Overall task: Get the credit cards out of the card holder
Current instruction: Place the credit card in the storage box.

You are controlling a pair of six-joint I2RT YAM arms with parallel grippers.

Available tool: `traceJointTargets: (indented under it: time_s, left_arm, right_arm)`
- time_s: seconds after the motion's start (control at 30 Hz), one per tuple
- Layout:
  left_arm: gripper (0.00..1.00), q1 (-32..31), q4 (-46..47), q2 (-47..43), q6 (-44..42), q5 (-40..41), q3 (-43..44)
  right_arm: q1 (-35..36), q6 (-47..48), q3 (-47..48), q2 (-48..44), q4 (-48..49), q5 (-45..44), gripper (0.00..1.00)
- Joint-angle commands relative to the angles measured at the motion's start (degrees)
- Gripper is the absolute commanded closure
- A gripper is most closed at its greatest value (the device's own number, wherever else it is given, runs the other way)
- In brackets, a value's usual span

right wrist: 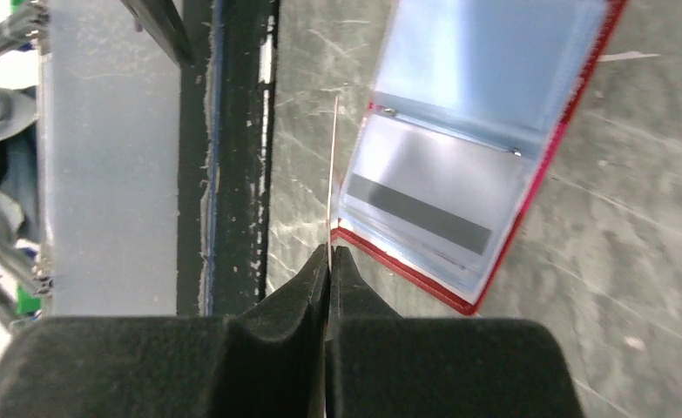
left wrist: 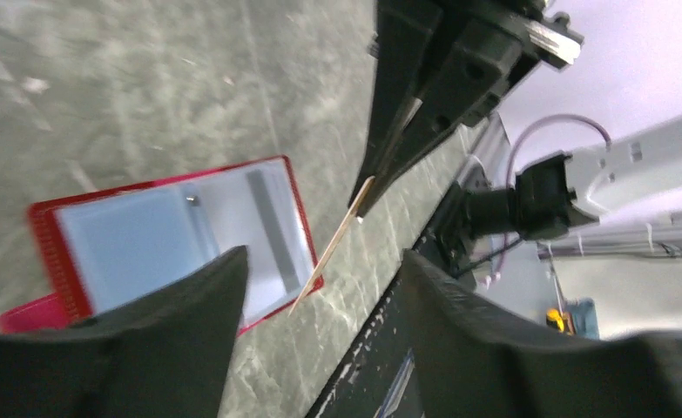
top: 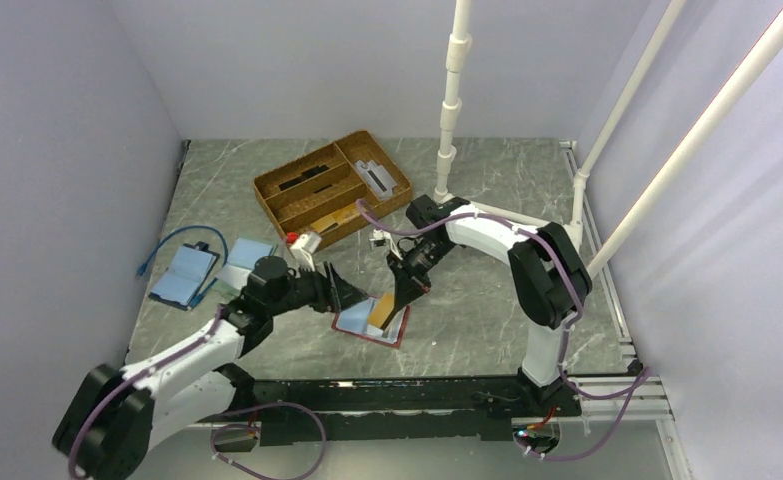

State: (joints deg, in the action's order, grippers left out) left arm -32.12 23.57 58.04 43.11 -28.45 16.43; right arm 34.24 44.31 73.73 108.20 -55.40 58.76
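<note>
The red card holder (top: 359, 328) lies open on the table, pale lining up. It also shows in the left wrist view (left wrist: 50, 235) and the right wrist view (right wrist: 572, 131). A silver-grey card with a dark stripe (right wrist: 424, 196) sits in one clear pocket. My right gripper (top: 404, 285) is shut on a gold-tan card (top: 385, 310) and holds it tilted over the holder's middle. That card shows edge-on in the wrist views (left wrist: 337, 248) (right wrist: 332, 174). My left gripper (top: 342, 290) is open and empty, just left of the holder, its fingers (left wrist: 189, 313) over the holder's far left corner.
A brown divided tray (top: 332, 185) stands at the back. A light-blue booklet case (top: 182, 275) and pale blue flat pieces (top: 247, 252) lie at the left. A white post (top: 450, 110) rises at the back right. The black base rail (top: 397, 395) runs along the near edge.
</note>
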Motion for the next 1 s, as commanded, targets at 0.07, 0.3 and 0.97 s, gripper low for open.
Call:
traceJointTargets:
  time_s: [0.07,0.3,0.97]
  left_arm:
    - [0.05,4.7,-34.4,-13.3,-6.4,15.2,11.1]
    - [0.0,5.4,-51.6,-16.7,-13.8,29.2,23.3]
    - [0.01,5.5,-59.1,-26.4,-18.0,46.3,25.9]
  right_arm:
    - [-1.3,-9.2,7.0,-5.1,8.2,-8.7,1.0]
    - [-1.6,-18.7,28.7,3.2,8.6,-15.8,1.0]
    - [4.2,-30.0,54.1,18.7,11.4,-47.9,1.0]
